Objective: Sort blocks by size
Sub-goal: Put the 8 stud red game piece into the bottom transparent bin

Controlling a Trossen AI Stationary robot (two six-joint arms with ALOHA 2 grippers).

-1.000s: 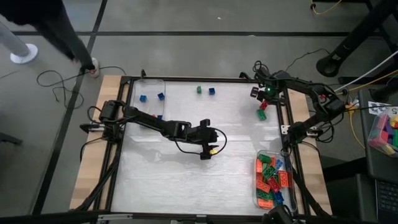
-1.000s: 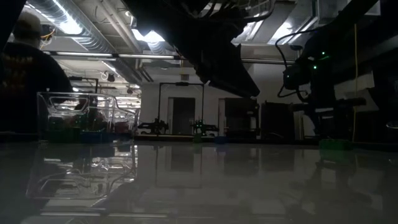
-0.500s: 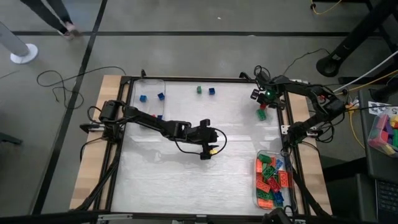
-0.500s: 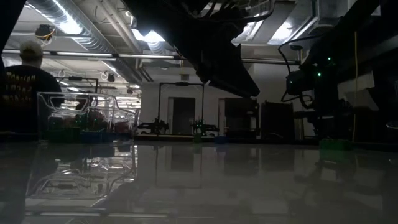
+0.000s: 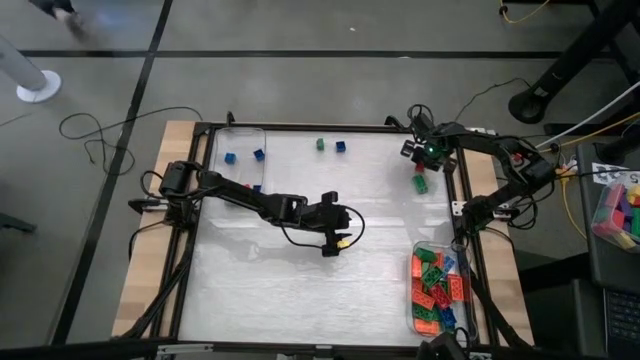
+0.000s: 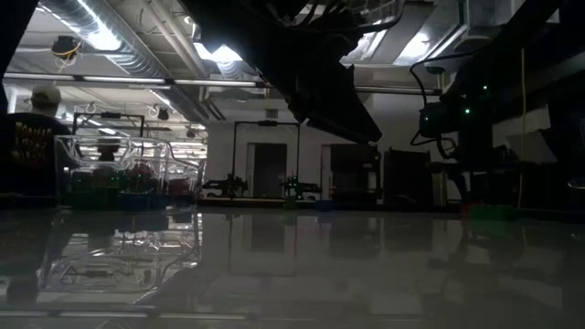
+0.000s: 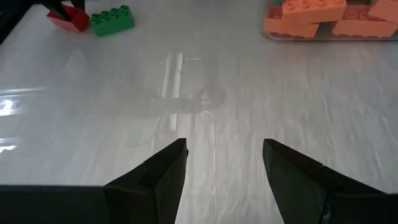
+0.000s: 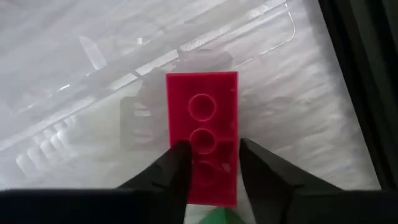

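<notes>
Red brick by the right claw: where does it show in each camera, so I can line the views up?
High view: red brick under the right claw, at the table's far right edge, a green brick beside it.
Low view: cannot make it out.
Left wrist view: red brick touching the green brick.
Right wrist view: red brick between the claw's fingers.
Shared landmark: the green brick.

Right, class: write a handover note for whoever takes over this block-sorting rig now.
Left hand: open, empty, mid-table.
Right hand: at a red brick by the right edge, grip unclear; green brick beside it.
Done: long bricks in right bin, small blocks in left bin.
To do: those two bricks, plus green block and blue block loose at the table edge.
</notes>
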